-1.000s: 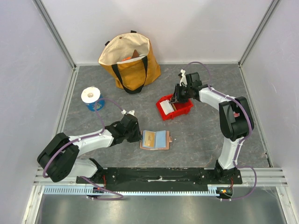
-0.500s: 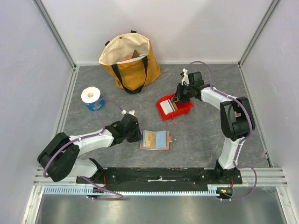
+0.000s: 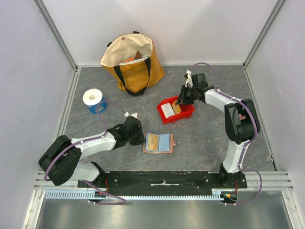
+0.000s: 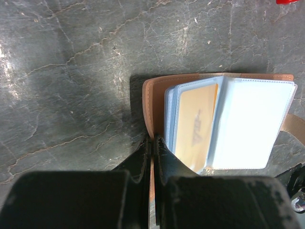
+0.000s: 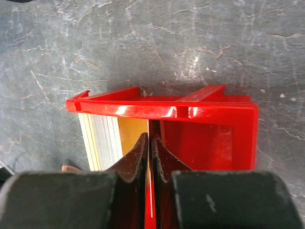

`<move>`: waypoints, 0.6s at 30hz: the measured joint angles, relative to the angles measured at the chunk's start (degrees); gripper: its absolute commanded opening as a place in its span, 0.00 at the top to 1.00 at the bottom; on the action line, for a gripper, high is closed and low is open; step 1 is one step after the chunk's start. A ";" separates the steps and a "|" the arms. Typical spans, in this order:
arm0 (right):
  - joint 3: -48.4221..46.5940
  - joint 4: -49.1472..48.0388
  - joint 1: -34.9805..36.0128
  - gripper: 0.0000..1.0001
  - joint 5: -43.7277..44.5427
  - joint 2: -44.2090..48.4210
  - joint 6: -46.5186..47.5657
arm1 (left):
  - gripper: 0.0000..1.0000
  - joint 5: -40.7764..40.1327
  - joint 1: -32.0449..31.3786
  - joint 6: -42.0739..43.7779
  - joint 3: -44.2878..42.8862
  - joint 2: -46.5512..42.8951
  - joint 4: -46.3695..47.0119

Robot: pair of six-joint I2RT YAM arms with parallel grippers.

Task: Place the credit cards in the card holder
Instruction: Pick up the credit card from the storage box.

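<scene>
The tan card holder (image 3: 158, 142) lies open on the grey table, with a yellowish card (image 4: 196, 125) in a clear inner sleeve and a pale blue sleeve (image 4: 248, 125) to its right. My left gripper (image 3: 139, 138) is shut on the left edge of the holder's tan cover (image 4: 151, 102), and its jaws meet there (image 4: 153, 144). My right gripper (image 3: 180, 102) is down inside the red bin (image 3: 187, 113). It is shut (image 5: 150, 142) on a thin credit card seen edge-on. A stack of credit cards (image 5: 101, 140) stands on edge at the bin's left end (image 3: 166, 111).
A yellow tote bag (image 3: 134, 62) stands at the back. A blue tape roll (image 3: 94, 100) sits at the left. The red bin's far wall (image 5: 162, 108) is just beyond my right fingertips. White walls close in the table on three sides.
The right gripper has shifted slightly, and the red bin has slid and turned a little to the left. The left arm and the card holder have not moved.
</scene>
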State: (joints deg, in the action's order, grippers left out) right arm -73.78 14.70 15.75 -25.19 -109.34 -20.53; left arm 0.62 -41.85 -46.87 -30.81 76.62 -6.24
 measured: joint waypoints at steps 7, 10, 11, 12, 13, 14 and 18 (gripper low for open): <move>-0.31 1.75 0.50 0.86 5.31 0.00 1.33 | 0.98 0.04 0.00 0.00 0.00 0.24 0.33; -0.31 2.75 1.01 0.85 6.78 0.00 2.19 | 0.98 0.15 0.00 0.02 0.00 0.44 0.59; -0.31 3.08 1.46 0.84 7.17 0.00 2.45 | 0.98 0.17 0.00 0.00 0.00 0.48 0.63; -0.31 3.39 1.84 0.84 7.45 0.00 2.67 | 0.98 0.17 0.00 0.00 0.00 0.48 0.68; -0.31 3.69 2.25 0.84 7.85 0.00 2.91 | 0.98 0.22 0.00 0.00 0.00 0.48 0.68; -0.31 3.98 2.60 0.84 8.20 0.00 3.19 | 0.98 0.24 0.00 0.00 0.00 0.48 0.68; -0.39 5.25 3.98 0.83 9.49 0.00 4.02 | 0.98 0.50 0.04 0.02 0.00 0.48 0.72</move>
State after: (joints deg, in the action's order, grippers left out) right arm -74.17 19.94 19.73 -15.70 -109.34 -16.51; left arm 1.13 -41.80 -46.85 -30.81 77.10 -5.52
